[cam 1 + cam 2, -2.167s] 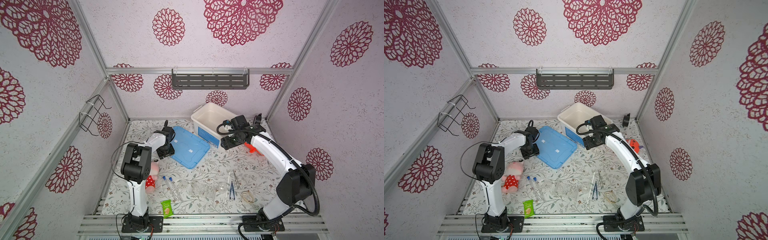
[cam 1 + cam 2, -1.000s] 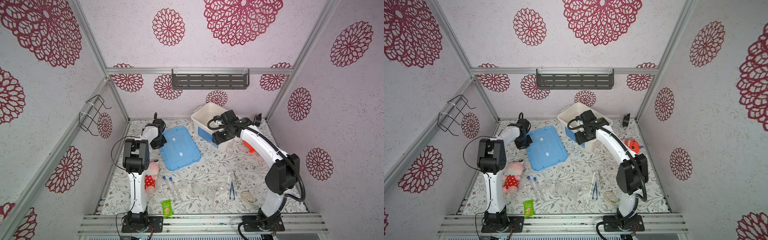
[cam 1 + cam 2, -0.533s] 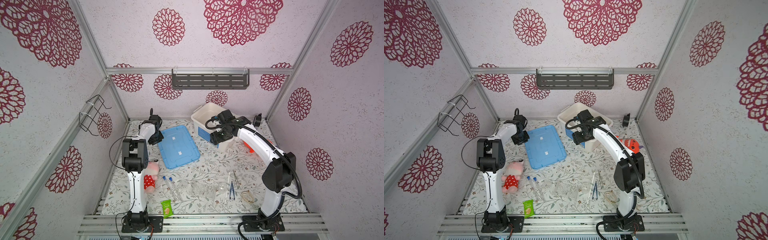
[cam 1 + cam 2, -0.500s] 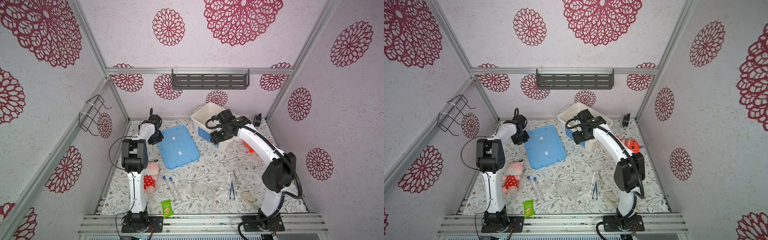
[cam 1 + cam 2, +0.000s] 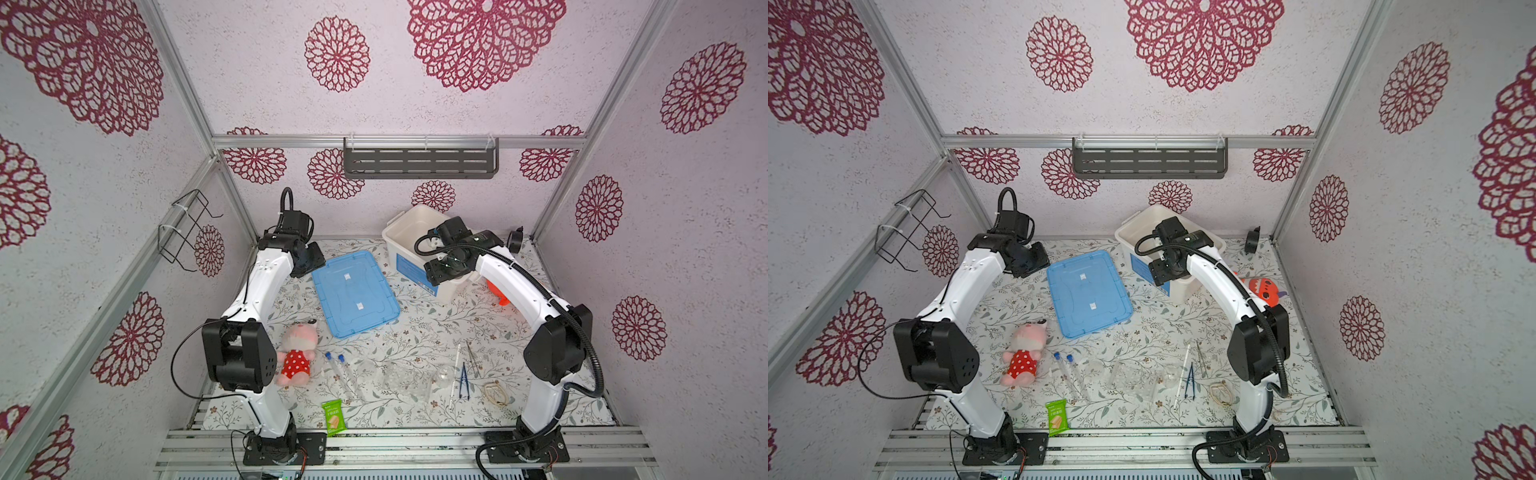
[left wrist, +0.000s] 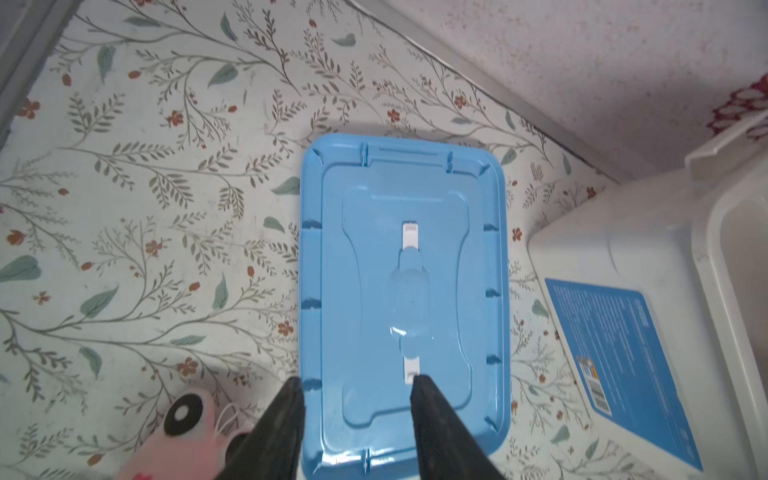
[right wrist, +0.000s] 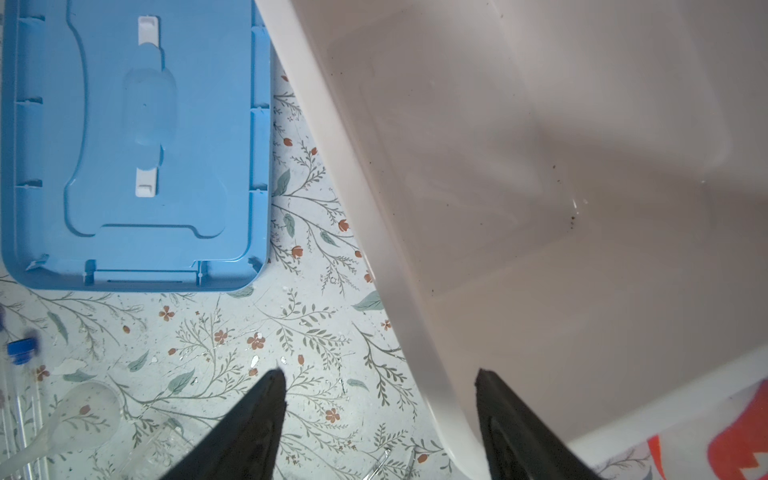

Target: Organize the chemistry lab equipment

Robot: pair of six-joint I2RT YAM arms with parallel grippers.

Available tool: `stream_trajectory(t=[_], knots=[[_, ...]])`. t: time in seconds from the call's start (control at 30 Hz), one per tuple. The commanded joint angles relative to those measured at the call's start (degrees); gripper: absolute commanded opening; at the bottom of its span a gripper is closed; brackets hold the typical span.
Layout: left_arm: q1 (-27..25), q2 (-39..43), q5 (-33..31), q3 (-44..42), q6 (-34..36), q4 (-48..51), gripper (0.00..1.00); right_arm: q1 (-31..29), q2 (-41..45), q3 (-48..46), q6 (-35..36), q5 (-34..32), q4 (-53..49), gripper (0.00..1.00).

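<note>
1. The left gripper (image 6: 355, 380) hangs with its two black fingers apart and nothing between them, above one short end of the blue lid (image 6: 403, 291).
2. That lid lies flat on the flowered bench (image 5: 436, 328), towards the back and left of centre in both top views.
3. The right gripper (image 7: 380, 374) is spread wide and holds nothing. The rim of the white bin (image 7: 403, 291) runs between its fingers, one finger over the bench and the other over the bin's inside. Whether either finger touches the rim cannot be told.
4. The bin stands uncovered at the back of the bench, just right of the lid.
5. The lab equipment lies in a row near the front edge, well apart from both grippers: two clear tubes (image 5: 341, 358) with blue caps, clear glass flasks and beakers (image 5: 407, 378), a thin clear rod (image 5: 456, 365), dark blue tweezers (image 5: 463, 372) and metal tweezers (image 5: 473, 359).
6. A pink plush toy (image 5: 297, 353) lies just left of the tubes. A green snack packet (image 5: 333, 417) lies at the front edge. An orange plush toy (image 5: 496, 291) sits beside the bin, partly under the right arm.
</note>
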State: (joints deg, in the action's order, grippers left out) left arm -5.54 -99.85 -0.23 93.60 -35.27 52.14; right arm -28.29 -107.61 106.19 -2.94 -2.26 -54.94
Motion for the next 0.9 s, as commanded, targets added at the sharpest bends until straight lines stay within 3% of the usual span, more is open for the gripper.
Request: stream_trajectory(t=[0.0,0.3,0.7,0.87], knots=[[-0.5,2.7,3.5,-5.0,0.6,-0.5,0.48,0.0,-0.7,0.8,-2.0,3.2,-2.6,0.75],[-1.1,14.1,8.4,-17.3,-0.9,-4.5,0.64,-0.4,-1.6,0.1,-2.6,9.3,-2.2,0.75],[-1.8,22.5,12.4,-24.8,-0.7,-4.0,0.69,-5.2,-1.5,-1.3,-10.1,23.1,4.4,0.74],[-2.0,25.4,13.3,-26.7,0.0,-3.4,0.7,-7.6,-0.2,-1.0,-12.3,23.1,5.8,0.74]])
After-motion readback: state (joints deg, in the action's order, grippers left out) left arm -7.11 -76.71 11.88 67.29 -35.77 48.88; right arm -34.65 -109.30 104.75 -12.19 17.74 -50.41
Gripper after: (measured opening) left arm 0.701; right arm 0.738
